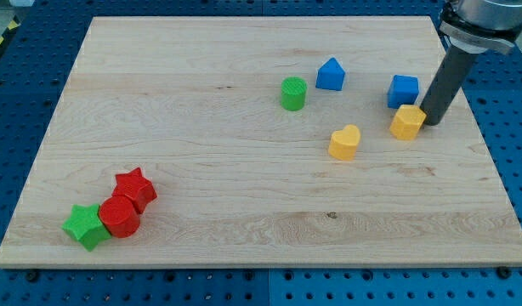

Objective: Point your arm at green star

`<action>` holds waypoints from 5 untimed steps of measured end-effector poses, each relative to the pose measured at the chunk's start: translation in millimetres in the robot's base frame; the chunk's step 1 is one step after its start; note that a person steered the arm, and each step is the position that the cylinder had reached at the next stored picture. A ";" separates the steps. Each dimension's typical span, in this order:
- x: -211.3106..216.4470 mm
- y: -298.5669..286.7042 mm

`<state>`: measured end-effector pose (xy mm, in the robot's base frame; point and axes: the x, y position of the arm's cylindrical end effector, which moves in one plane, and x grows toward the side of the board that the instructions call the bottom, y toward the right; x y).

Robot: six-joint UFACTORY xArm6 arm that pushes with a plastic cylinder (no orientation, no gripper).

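Pale wooden board (244, 187) on a blue perforated bench (23, 76).

Near the bottom-left corner: green star (85, 226), touching a red cylinder (119, 216), with a red star (135, 189) beside it.

Toward the top-right corner: green cylinder (293, 93), blue triangle block (331, 75), blue cube (404, 91), yellow heart (345, 142), yellow hexagon block (407, 122).

My tip (430, 124), a plain rod with nothing that opens or closes, rests just beside the yellow hexagon block, well apart from the green star.

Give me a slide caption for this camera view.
My tip beside the yellow block at the view's right, far from the green star at bottom left.
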<state>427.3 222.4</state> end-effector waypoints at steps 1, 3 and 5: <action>1.9 -10.8; 16.5 51.9; 151.7 41.4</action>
<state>579.0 263.8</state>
